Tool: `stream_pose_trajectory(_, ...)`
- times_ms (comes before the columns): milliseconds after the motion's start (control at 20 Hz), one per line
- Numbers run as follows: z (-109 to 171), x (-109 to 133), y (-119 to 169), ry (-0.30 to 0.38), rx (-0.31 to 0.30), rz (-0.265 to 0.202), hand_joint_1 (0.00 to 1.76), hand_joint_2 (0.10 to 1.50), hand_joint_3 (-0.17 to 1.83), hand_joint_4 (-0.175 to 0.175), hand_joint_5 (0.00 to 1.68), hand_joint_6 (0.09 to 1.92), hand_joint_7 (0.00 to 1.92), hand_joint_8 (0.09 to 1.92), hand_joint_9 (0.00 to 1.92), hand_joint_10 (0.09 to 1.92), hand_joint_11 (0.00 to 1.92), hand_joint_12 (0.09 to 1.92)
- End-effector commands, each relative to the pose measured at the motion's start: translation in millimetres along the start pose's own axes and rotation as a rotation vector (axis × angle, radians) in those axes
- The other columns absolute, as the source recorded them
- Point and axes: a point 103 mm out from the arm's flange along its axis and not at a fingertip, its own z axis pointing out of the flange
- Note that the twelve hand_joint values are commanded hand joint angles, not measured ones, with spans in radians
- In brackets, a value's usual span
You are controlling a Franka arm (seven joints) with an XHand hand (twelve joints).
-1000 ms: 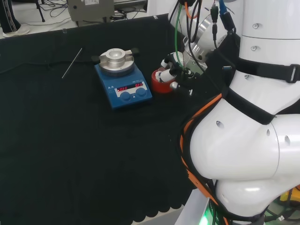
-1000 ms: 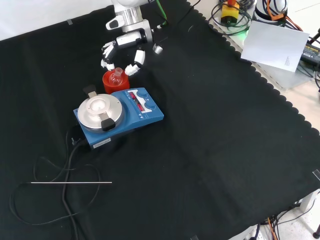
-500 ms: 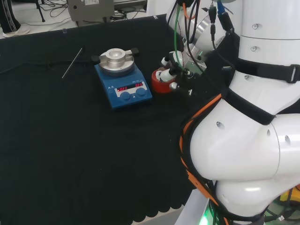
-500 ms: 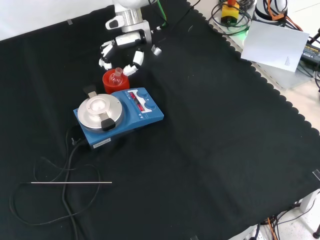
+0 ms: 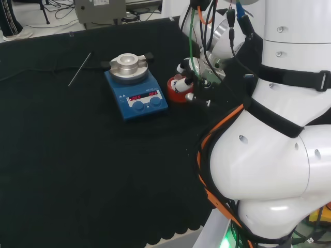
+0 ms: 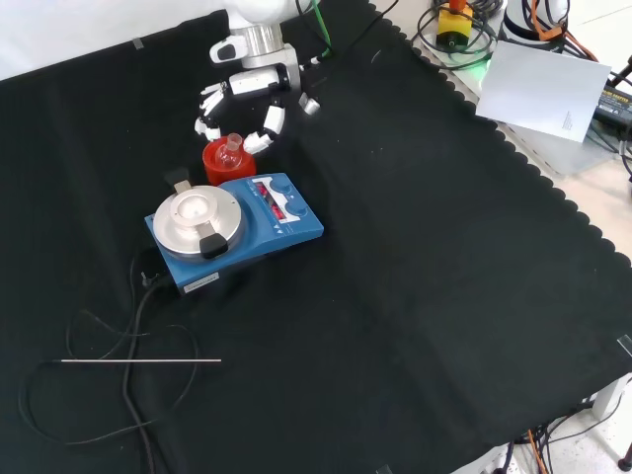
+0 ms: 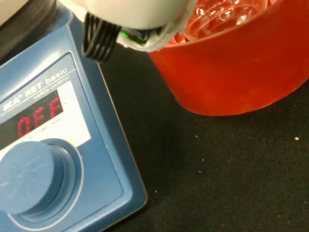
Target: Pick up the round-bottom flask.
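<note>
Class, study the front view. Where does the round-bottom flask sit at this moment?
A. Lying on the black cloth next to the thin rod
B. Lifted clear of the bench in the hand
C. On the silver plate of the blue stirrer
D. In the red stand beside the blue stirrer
D: the round-bottom flask sits in the red stand just behind the blue stirrer, while the hand hovers around its neck with fingers spread.
</note>
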Motion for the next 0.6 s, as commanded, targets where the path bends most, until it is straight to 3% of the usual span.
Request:
stream_pose_trajectory(50, 0.7, -0.7, 3.1, -0.010, -0.015, 0.001, 1.10, 0.54, 0.78, -0.022, 0.57, 0.88, 0.39, 0.64, 0.51, 0.64, 0.06, 1.35)
stream_pose_trajectory(600, -0.4, 0.7, 7.7, -0.010, -0.054, 0.011, 1.15, 0.56, 0.81, -0.020, 0.62, 0.92, 0.38, 0.65, 0.52, 0.65, 0.08, 1.35)
